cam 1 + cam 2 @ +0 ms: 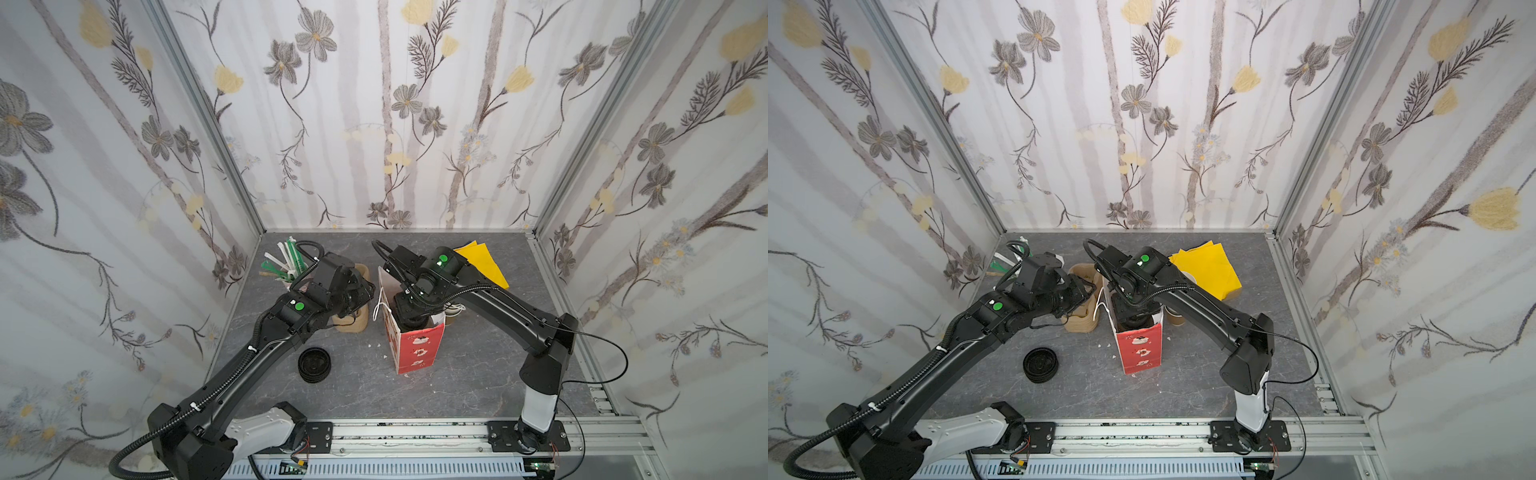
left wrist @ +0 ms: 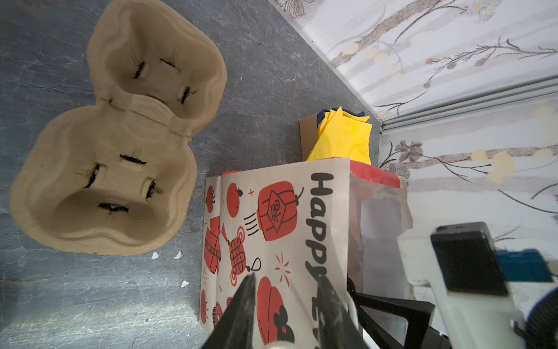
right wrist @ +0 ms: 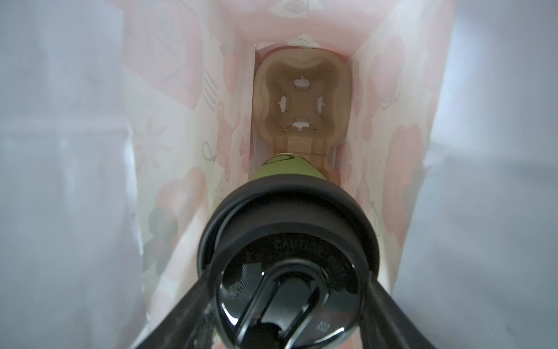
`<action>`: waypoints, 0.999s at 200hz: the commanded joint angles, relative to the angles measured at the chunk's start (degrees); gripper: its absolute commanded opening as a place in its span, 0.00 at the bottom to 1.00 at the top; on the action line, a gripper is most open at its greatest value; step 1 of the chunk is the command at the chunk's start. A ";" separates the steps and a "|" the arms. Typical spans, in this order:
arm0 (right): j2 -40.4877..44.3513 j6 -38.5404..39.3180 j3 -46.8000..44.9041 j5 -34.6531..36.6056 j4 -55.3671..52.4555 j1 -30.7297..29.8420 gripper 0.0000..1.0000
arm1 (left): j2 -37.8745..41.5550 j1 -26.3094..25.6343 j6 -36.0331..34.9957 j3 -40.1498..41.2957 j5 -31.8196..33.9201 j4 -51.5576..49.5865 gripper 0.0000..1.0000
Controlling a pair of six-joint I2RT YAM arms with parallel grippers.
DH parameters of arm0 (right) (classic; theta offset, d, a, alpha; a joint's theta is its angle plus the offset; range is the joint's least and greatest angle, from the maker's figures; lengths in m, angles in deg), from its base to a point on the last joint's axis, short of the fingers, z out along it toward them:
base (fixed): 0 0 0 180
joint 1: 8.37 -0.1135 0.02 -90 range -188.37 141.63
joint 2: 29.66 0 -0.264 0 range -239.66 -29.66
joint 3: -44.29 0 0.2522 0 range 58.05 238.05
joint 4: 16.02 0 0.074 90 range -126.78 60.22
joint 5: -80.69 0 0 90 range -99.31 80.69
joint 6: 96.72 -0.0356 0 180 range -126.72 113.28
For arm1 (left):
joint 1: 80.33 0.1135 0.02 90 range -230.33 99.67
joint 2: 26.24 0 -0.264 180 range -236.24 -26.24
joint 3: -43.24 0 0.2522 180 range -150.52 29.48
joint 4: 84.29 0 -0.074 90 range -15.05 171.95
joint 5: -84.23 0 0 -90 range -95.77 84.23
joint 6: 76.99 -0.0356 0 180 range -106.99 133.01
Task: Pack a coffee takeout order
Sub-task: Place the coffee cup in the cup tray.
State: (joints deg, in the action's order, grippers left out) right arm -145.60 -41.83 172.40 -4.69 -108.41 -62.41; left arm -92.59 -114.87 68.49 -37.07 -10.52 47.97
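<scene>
One black-lidded paper cup (image 3: pixel 287 217) inside red bag (image 1: pixel 415 349), middle of desk (image 1: pixel 457 386); right gripper (image 3: pixel 290 278) clamped on lid. Lower straight into carrier (image 3: pixel 302 78), near well; let go once seated. Left gripper (image 2: pixel 288 279) at bag wall, grip unclear.

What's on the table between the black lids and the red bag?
Just bare grey table with tiny white crumbs, seen in both top views between the lids and bag.

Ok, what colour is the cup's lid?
Black. The lid shows best in the right wrist view.
</scene>
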 commanded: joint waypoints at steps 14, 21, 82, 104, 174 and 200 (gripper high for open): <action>0.44 -1.67 -0.85 -1.72 0.92 -0.48 0.58 | -0.32 0.09 0.06 0.20 -0.63 2.35 0.35; 0.28 -1.52 -1.25 -1.81 0.93 -0.51 0.58 | -0.44 0.09 -0.02 0.10 -0.68 2.42 0.35; -1.55 -0.69 -2.83 -1.68 0.93 -0.89 0.58 | 0.12 0.11 0.18 0.10 -0.04 2.43 0.35; -2.13 -0.51 -3.16 -1.60 0.87 -0.89 0.59 | 0.34 0.34 0.33 0.18 0.63 2.48 0.35; -4.11 0.29 -3.93 -1.72 2.10 -0.41 0.58 | 1.30 1.20 1.12 0.87 2.12 2.50 0.35; -4.56 0.41 -4.39 -2.16 2.98 -0.45 0.58 | 1.48 1.27 1.47 1.32 2.10 2.51 0.35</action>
State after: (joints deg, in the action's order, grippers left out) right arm -149.40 -41.57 168.31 -6.39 -107.38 -62.87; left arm -91.52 -113.74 69.04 -36.08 -9.23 49.26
